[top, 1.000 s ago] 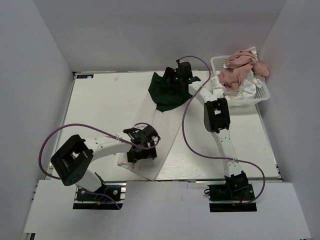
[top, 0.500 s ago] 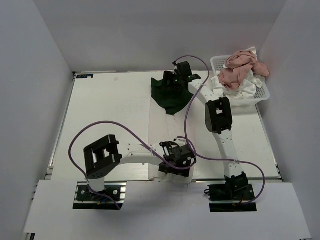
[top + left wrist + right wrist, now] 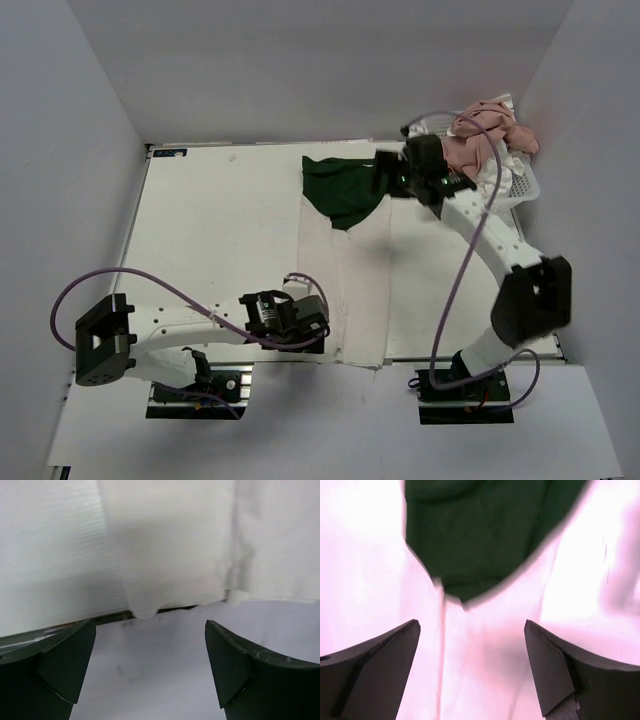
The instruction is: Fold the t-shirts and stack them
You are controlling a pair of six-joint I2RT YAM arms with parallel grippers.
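Observation:
The white t-shirt [image 3: 360,290] with its dark green sleeve [image 3: 340,190] lies on the table as a long folded strip, green end at the far side. My left gripper [image 3: 308,335] is open and empty just left of the shirt's near hem. The left wrist view shows that gripper [image 3: 150,626] with the hem [image 3: 175,540] past its tips. My right gripper [image 3: 388,183] is open and empty just right of the green sleeve. In the right wrist view the gripper [image 3: 471,625] hovers over the white cloth [image 3: 485,670], below the green sleeve [image 3: 485,530].
A white latticed basket [image 3: 530,188] stands at the far right corner. It holds a dusty pink shirt [image 3: 480,135] on top of a white one [image 3: 490,185]. The table's near edge [image 3: 180,609] runs right under the shirt's hem. Bare table [image 3: 220,230] lies left of the shirt.
The shirt swung from a diagonal to a straight strip. My left gripper carried the near end right, let go and drew back left. My right gripper let go and moved right.

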